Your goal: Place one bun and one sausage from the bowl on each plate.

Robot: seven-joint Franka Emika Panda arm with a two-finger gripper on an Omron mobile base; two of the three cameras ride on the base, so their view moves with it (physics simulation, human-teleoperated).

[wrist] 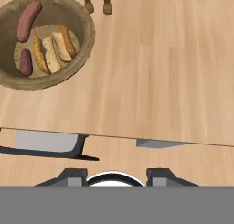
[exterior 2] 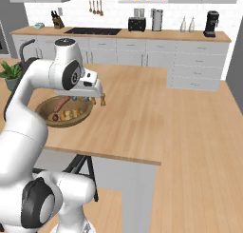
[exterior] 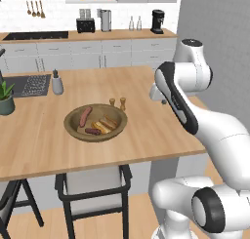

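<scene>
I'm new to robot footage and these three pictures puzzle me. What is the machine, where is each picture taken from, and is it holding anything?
It is a white robot arm on a driving base, in a rendered kitchen. Two pictures come from cameras on the base, behind the arm to its left and right. The third looks down from the hand, with the pincer at its bottom edge; nothing sits between its tips. On the wooden island counter lies a brown bowl with two dark sausages and buns, the buns empty. Two small wooden shakers stand just behind it. Further left are a soap bottle and a potted plant.
</scene>
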